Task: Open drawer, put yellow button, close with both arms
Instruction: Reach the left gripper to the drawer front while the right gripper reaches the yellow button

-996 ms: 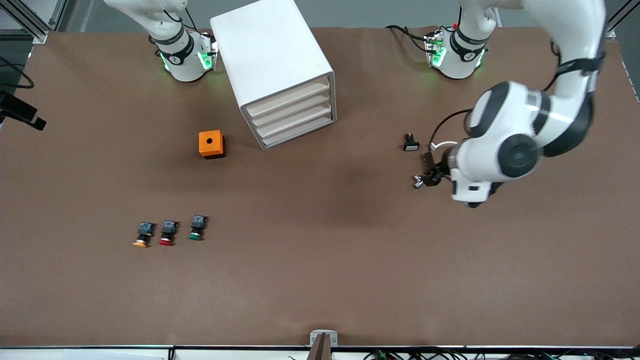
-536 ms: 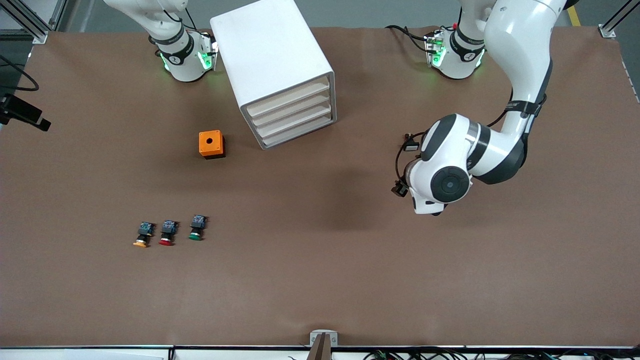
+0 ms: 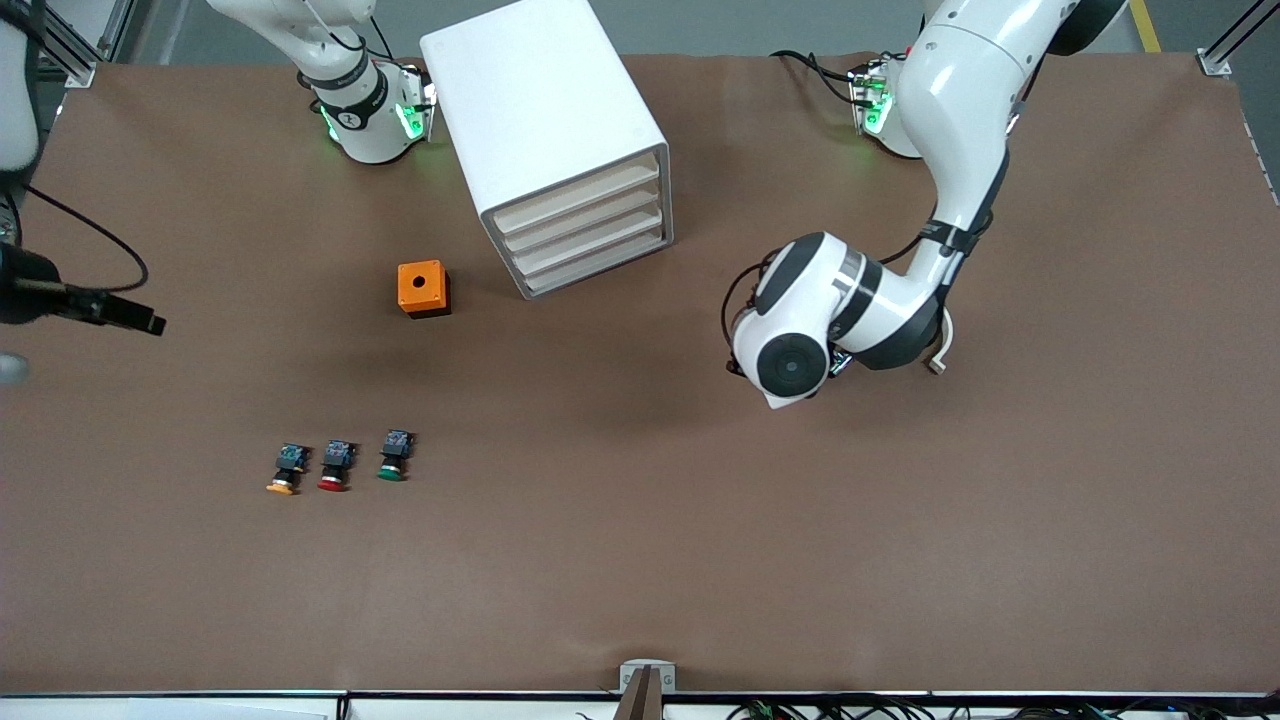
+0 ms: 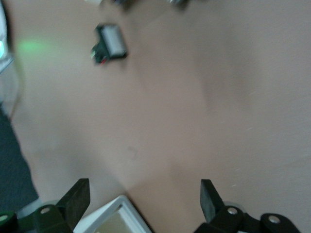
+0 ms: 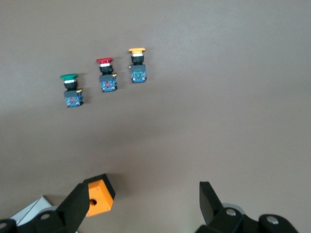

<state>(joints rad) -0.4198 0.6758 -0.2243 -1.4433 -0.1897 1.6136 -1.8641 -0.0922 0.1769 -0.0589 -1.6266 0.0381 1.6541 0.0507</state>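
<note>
Reaching for the drawer (image 3: 578, 190), your left gripper (image 4: 143, 199), jaws apart and empty, risks catching a lower alike drawer; the right gripper (image 5: 143, 201) also gapes.

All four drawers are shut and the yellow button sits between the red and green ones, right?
Not quite. All four drawers are shut, but the red button is the middle one; the yellow button sits at the end of the row, toward the right arm's end of the table. The front view shows it.
</note>
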